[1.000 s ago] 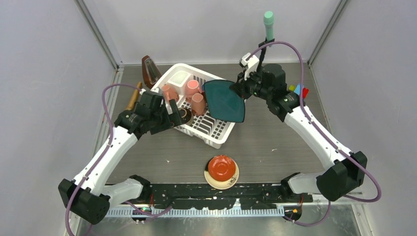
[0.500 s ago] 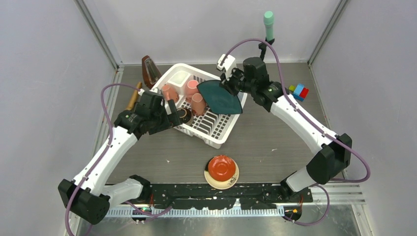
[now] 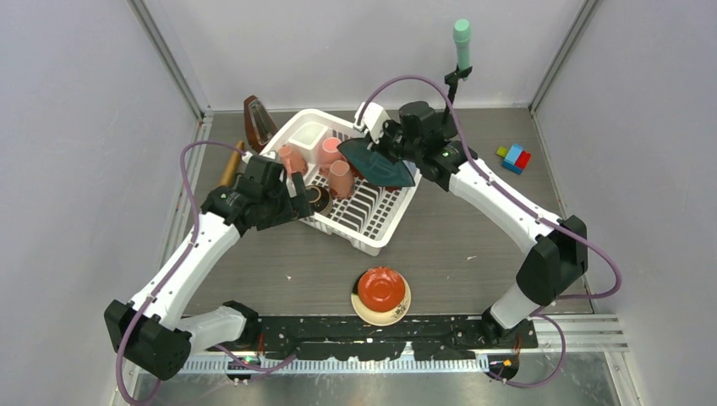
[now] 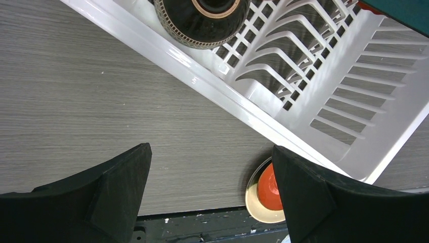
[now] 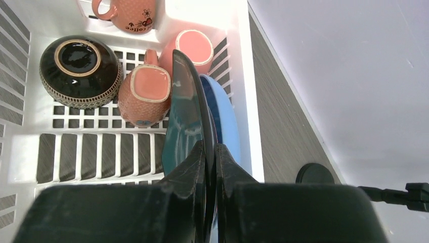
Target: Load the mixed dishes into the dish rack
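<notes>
One dark teal plate (image 5: 184, 116) is being pinched on edge by the closed right tool (image 5: 211, 152) and is being brought from the right in over the rack (image 3: 372, 233), just beside the blue plate (image 5: 222, 111); slotting is likely coming next. The left tool (image 4: 211, 152) is being held wide open, empty.

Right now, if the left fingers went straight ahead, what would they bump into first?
Probably the bare table, just beside the dish rack and its white rim. The left fingers are open and empty; depth is unclear.
</notes>
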Controlling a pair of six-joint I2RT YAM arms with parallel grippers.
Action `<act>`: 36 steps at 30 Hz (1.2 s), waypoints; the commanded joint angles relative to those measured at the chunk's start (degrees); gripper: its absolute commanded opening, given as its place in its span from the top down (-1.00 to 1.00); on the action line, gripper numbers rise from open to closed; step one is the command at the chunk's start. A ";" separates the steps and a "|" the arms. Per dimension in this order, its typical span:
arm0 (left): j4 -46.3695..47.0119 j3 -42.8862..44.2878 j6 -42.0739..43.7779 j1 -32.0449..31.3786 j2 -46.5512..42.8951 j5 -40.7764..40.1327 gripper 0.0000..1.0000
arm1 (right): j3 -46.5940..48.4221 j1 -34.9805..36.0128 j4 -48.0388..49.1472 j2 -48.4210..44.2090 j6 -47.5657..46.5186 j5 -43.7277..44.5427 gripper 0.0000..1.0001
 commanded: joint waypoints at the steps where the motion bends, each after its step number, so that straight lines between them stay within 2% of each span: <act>1: 0.56 2.61 1.96 0.15 0.06 -0.92 -0.84 | 2.96 0.28 -0.93 0.67 -3.60 2.94 0.99; 18: 1.18 1.69 3.99 0.19 -0.35 -0.11 -0.84 | 8.19 2.10 -13.17 9.23 -1.79 8.01 0.99; 23: 1.12 1.56 4.41 0.19 -0.61 -0.23 -0.84 | 12.04 2.82 -20.62 11.60 -3.09 11.32 0.96; 25: 1.19 1.41 4.41 0.18 -0.69 -0.20 -0.85 | 13.71 2.92 -22.93 12.91 -2.77 12.27 0.71; 26: 1.22 1.35 4.39 0.19 -0.70 -0.20 -0.85 | 14.67 2.93 -23.69 13.69 -2.59 12.73 0.35; 27: 1.33 1.22 4.37 0.19 -0.77 -0.19 -0.85 | 15.73 2.98 -24.90 14.15 -2.40 13.07 0.24; 28: 1.31 1.21 4.29 0.12 -0.71 -0.19 -0.85 | 16.26 2.97 -25.79 14.88 -1.75 13.81 -0.03; 31: 1.30 1.12 4.24 0.17 -0.72 0.06 -0.85 | 18.70 3.02 -27.23 15.63 -0.40 14.23 -0.31; 34: 1.21 1.20 4.27 0.18 -0.87 0.03 -0.85 | 19.53 3.03 -27.01 14.83 1.05 13.95 -0.80; 36: 1.21 1.20 4.37 0.21 -0.99 0.11 -0.85 | 19.56 3.03 -26.28 13.71 1.70 13.62 -0.96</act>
